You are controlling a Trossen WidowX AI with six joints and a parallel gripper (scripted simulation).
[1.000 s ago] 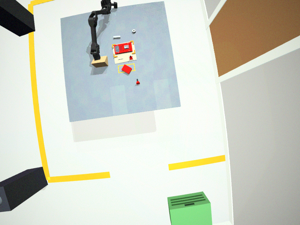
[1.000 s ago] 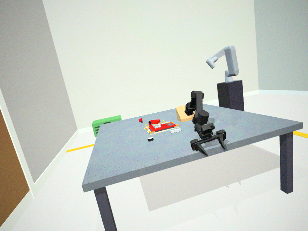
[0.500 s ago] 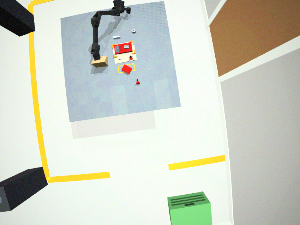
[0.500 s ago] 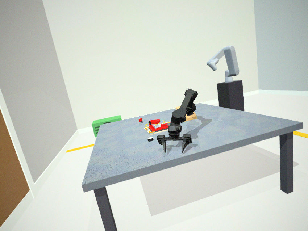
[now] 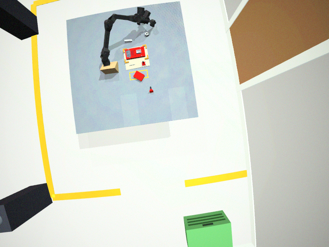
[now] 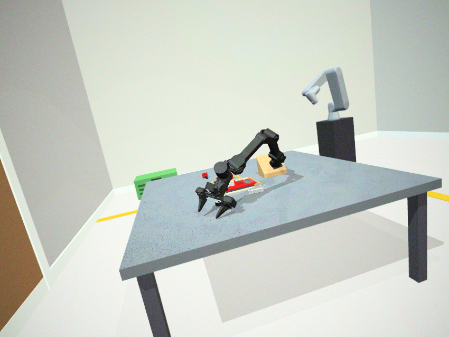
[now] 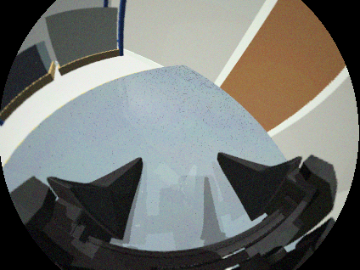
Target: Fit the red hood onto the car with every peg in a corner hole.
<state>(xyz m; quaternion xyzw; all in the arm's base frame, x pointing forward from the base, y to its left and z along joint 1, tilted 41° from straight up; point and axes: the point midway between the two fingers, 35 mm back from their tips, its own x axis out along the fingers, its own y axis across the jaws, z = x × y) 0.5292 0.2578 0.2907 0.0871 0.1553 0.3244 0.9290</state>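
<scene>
The red hood (image 5: 139, 75) lies on the table, turned askew across a yellow outlined rectangle (image 5: 129, 76); in the exterior view the arm mostly hides it. The red chassis (image 5: 134, 55) (image 6: 243, 184) sits in the cream jig (image 5: 136, 66) with orange corners, the pale engine block (image 5: 138, 51) on its deck. The pegs are too small to make out clearly. My gripper (image 6: 207, 214) (image 7: 181, 159) is open and empty, above the table on the far side of the jig from the hood, near the wheel. The hood is not in the wrist view.
A black and white wheel (image 5: 146, 35) (image 6: 217, 203) and a white bar (image 5: 127, 40) (image 6: 255, 190) lie beside the jig. A small red part (image 5: 143, 63) stands on the jig board. Another red part (image 5: 151, 90) (image 6: 204, 175) lies beyond the hood. The arm's base is on a wooden block (image 5: 112, 67) (image 6: 266, 171).
</scene>
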